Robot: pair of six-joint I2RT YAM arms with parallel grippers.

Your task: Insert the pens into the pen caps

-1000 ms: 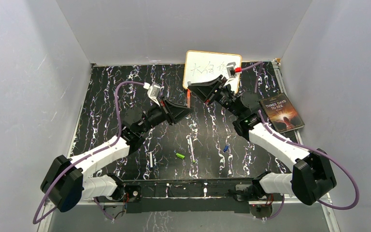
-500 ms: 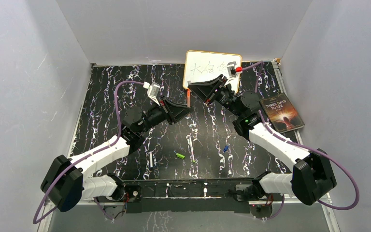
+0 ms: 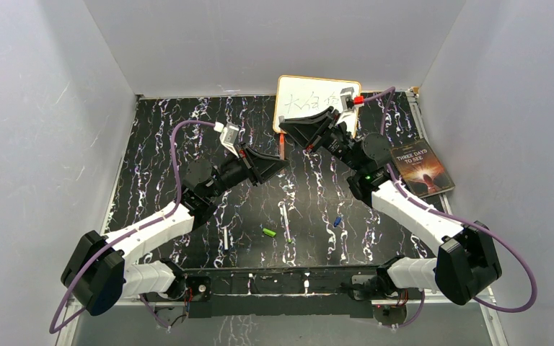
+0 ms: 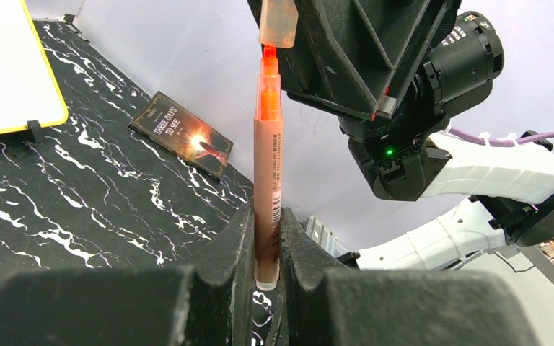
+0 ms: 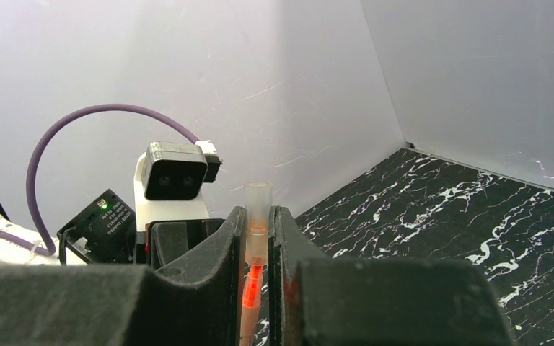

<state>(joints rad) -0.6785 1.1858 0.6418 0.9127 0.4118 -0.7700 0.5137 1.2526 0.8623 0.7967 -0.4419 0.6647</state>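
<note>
My left gripper (image 4: pixel 267 231) is shut on an orange-red pen (image 4: pixel 267 180) and holds it upright, tip up; from above the gripper (image 3: pixel 270 164) is near the table's middle back. My right gripper (image 5: pixel 257 223) is shut on a translucent brownish-orange cap (image 5: pixel 257 216) directly above the pen. The pen's red tip (image 5: pixel 252 285) sits at the cap's open mouth (image 4: pixel 278 21). On the table lie a green cap (image 3: pixel 268 232), a blue cap (image 3: pixel 337 221), a white pen (image 3: pixel 225 238) and a pale pink pen (image 3: pixel 286 222).
A whiteboard (image 3: pixel 317 101) with writing leans at the back wall behind the right gripper. A dark book (image 3: pixel 420 169) lies at the right edge. Grey walls enclose the marbled black table (image 3: pixel 159 144) on three sides.
My right gripper with the cap has shifted slightly up and toward the back. The left gripper and the pen have barely moved.
</note>
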